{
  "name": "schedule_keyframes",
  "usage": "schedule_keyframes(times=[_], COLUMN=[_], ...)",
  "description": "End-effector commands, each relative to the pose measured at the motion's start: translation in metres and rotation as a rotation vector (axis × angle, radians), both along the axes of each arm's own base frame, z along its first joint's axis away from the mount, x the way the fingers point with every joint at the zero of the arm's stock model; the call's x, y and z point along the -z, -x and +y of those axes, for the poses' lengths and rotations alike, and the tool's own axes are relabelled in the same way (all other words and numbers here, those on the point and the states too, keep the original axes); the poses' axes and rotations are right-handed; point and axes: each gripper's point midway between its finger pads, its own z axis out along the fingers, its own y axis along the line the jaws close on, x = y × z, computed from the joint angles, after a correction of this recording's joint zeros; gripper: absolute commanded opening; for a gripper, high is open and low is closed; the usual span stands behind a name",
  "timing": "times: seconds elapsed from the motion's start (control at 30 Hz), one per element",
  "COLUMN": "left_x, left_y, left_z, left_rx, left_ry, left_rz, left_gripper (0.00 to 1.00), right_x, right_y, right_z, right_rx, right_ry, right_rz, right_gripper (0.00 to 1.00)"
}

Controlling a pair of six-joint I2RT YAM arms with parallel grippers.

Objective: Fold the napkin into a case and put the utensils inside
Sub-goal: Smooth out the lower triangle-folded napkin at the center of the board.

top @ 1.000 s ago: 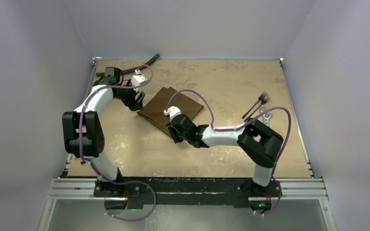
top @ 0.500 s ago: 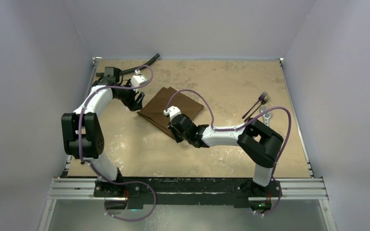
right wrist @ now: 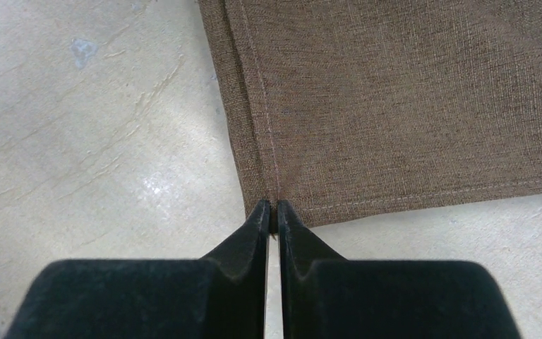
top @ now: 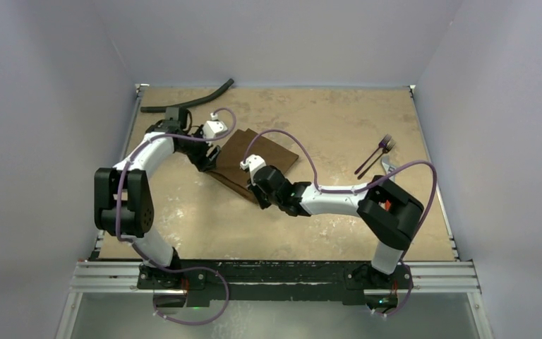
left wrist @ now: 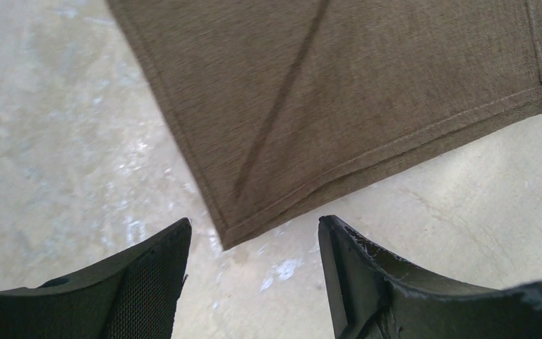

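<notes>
The right claw (right wrist: 272, 212) is pinched almost shut on the 6 o'clock corner of the napkin (top: 261, 152), the hem caught between its tips. At the cloth's 9 o'clock corner the left claw (left wrist: 254, 224) hangs wide apart, gripping nothing; the corner shows between its fingers. The napkin lies folded flat mid-surface (top: 339, 120). The utensils (top: 376, 155) lie close together at 3 o'clock, and a black hose (top: 192, 100) lies at 11.

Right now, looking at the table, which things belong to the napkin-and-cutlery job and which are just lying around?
Belongs to the job:
- napkin, brown cloth, mid-table
- utensils, on the table's right side

Just lying about:
- black hose, along the far left edge
</notes>
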Motion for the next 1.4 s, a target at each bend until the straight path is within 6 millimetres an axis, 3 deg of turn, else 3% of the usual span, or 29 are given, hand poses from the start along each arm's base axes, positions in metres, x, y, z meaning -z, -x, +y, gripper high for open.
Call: schedule_keyframes(times=[0.0, 0.2, 0.27, 0.43, 0.57, 0.73, 0.93, 1.0, 1.17, 1.37], left_x=[0.000, 0.016, 0.019, 0.021, 0.023, 0.028, 0.041, 0.049, 0.063, 0.074], left_y=[0.004, -0.004, -0.007, -0.014, -0.014, -0.015, -0.016, -0.016, -0.014, -0.007], left_z=[-0.017, -0.006, -0.002, -0.002, -0.004, -0.003, -0.002, 0.000, 0.001, 0.003], left_rx=[0.058, 0.068, 0.060, 0.036, 0.031, 0.023, 0.000, -0.015, -0.031, -0.024], left_ry=[0.001, -0.079, -0.103, -0.097, -0.086, -0.086, -0.088, -0.095, -0.095, -0.104], left_rz=[-0.084, -0.156, -0.169, -0.189, -0.180, -0.191, -0.171, -0.169, -0.140, -0.121], left_gripper=[0.65, 0.63, 0.62, 0.59, 0.58, 0.56, 0.55, 0.55, 0.54, 0.53], right_x=[-0.006, 0.008, 0.011, -0.001, -0.031, -0.072, -0.085, -0.084, -0.058, -0.003], right_y=[0.007, 0.012, 0.015, 0.017, 0.016, 0.010, -0.027, -0.028, -0.026, -0.019], right_z=[-0.004, -0.014, -0.017, -0.020, -0.015, -0.004, 0.004, 0.015, 0.031, 0.012], right_rx=[-0.036, -0.044, -0.053, -0.054, -0.056, -0.046, 0.051, 0.036, 0.044, 0.113], right_ry=[-0.002, 0.041, 0.055, 0.036, -0.025, -0.147, -0.280, -0.322, -0.332, -0.273], right_rz=[0.006, 0.026, 0.032, 0.028, 0.012, -0.012, 0.063, 0.104, 0.216, 0.382], right_gripper=[0.11, 0.18, 0.32, 0.49, 0.49, 0.42, 0.31, 0.29, 0.22, 0.15])
